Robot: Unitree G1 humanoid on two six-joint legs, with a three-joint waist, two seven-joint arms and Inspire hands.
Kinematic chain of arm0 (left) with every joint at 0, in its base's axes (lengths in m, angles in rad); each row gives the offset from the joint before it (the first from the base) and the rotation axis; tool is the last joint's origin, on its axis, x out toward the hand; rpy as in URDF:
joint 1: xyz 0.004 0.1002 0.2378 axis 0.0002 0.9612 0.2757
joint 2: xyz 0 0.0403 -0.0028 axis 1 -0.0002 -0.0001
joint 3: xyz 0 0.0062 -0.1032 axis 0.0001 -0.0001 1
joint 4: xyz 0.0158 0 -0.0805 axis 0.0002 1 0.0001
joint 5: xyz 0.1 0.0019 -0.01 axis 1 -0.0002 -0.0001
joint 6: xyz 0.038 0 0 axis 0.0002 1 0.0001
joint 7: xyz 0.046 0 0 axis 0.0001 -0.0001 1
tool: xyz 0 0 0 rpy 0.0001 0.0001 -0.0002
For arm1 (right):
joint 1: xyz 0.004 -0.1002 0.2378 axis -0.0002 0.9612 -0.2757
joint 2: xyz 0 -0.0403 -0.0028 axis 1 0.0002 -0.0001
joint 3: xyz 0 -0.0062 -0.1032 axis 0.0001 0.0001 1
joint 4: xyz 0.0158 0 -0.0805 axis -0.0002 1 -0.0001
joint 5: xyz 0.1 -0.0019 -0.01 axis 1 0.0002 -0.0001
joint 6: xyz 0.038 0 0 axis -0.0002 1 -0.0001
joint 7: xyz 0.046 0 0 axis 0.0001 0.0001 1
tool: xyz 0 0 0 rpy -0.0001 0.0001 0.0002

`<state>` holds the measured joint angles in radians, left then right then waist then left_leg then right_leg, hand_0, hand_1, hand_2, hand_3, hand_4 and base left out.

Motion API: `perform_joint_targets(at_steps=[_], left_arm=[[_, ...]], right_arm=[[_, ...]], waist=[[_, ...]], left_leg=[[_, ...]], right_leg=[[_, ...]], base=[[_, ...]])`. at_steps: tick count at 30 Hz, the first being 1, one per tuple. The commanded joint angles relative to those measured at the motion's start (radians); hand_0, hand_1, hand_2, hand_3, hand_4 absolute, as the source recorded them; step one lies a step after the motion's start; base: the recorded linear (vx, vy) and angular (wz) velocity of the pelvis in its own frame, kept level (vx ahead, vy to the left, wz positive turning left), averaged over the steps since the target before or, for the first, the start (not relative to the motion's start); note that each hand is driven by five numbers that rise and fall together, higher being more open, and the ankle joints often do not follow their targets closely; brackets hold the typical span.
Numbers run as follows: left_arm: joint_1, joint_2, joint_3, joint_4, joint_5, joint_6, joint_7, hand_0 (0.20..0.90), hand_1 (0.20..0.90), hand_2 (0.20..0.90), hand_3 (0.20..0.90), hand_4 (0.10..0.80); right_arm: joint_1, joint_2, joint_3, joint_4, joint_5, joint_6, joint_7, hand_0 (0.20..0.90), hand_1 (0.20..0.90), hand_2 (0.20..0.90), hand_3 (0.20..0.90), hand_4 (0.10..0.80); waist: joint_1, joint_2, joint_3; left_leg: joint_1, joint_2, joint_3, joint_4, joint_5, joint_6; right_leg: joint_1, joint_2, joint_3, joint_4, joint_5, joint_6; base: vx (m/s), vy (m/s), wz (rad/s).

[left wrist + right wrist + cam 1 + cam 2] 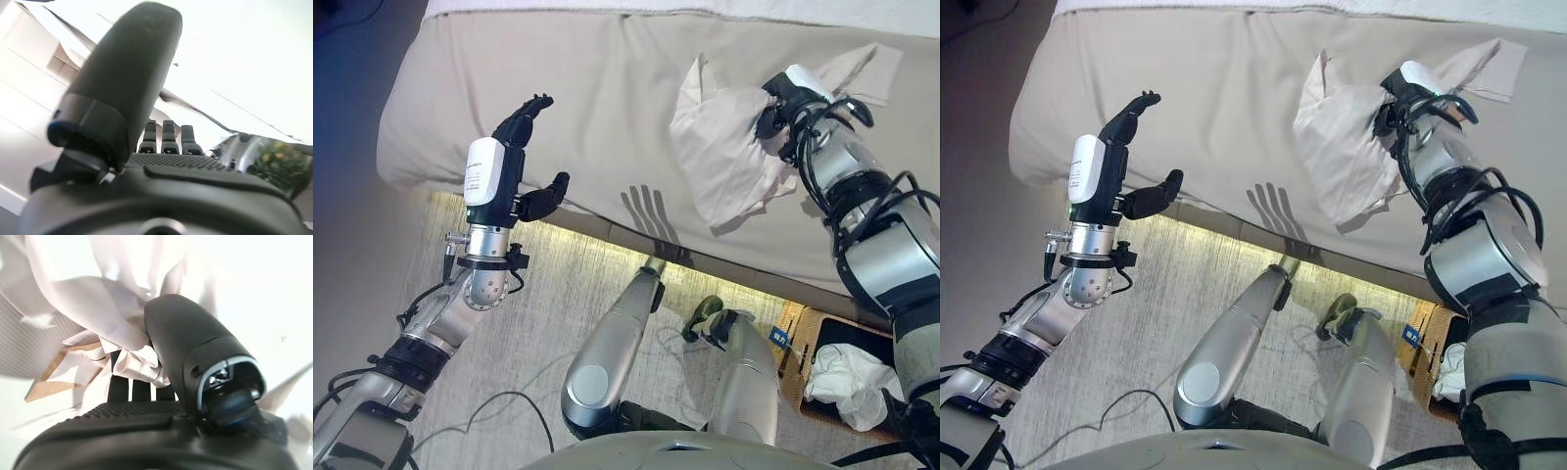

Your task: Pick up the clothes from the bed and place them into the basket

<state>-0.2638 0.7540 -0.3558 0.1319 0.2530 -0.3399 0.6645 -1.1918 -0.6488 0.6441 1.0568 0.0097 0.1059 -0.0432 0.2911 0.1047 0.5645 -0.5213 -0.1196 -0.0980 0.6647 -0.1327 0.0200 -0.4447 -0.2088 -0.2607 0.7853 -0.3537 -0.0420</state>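
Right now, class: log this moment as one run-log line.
left hand: open, empty, raised beside bed | right hand: shut on pale garment, over bed | basket: on floor, holds white cloth

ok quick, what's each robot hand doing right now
Left robot hand: open, holding nothing, raised beside the bed.
Right robot hand: closed on the pale cloth above the bed.
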Motion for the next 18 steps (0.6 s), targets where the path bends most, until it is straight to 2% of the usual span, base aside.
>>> perform_joint_targets(at_steps=[1, 7, 11, 18], left_arm=[[-0.013, 0.003, 0.088, -0.071, -0.027, -0.024, 0.023, 0.9, 0.9, 0.9, 0.9, 0.8], [0.009, -0.018, 0.098, -0.068, -0.009, -0.001, 0.01, 0.9, 0.9, 0.9, 0.9, 0.8], [0.03, -0.027, 0.116, -0.068, -0.006, 0.011, -0.01, 0.9, 0.9, 0.9, 0.9, 0.8], [0.059, -0.048, 0.125, -0.039, -0.005, 0.041, -0.066, 0.9, 0.9, 0.9, 0.9, 0.8]], right_arm=[[-0.053, -0.076, -0.081, -0.137, 0.086, -0.13, -0.084, 0.3, 0.3, 0.3, 0.2, 0.1], [0.083, -0.155, -0.136, -0.335, 0.101, -0.131, -0.116, 0.3, 0.3, 0.3, 0.2, 0.1], [0.183, -0.188, -0.214, -0.441, 0.11, -0.134, -0.127, 0.3, 0.3, 0.3, 0.2, 0.1], [0.345, -0.24, -0.36, -0.543, 0.161, -0.12, -0.116, 0.3, 0.3, 0.3, 0.2, 0.1]], waist=[[-0.038, -0.031, -0.045], [-0.097, -0.071, -0.105], [-0.142, -0.094, -0.168], [-0.208, -0.126, -0.282]], left_leg=[[0.131, 0.023, 0.021, -0.09, -0.032, 0.024], [0.25, 0.055, 0.049, -0.175, -0.041, 0.02], [0.333, 0.082, 0.081, -0.258, -0.025, 0.014], [0.453, 0.107, 0.127, -0.39, 0.001, 0.002]], right_leg=[[0.141, 0.037, -0.028, -0.088, 0.104, -0.003], [0.258, 0.055, -0.004, -0.229, 0.141, 0.006], [0.322, 0.072, 0.021, -0.331, 0.174, 0.024], [0.413, 0.098, 0.066, -0.487, 0.228, 0.057]], base=[[0.089, 0.003, -0.17], [0.096, 0.013, -0.25], [0.102, 0.016, -0.26], [0.122, -0.009, -0.3]])
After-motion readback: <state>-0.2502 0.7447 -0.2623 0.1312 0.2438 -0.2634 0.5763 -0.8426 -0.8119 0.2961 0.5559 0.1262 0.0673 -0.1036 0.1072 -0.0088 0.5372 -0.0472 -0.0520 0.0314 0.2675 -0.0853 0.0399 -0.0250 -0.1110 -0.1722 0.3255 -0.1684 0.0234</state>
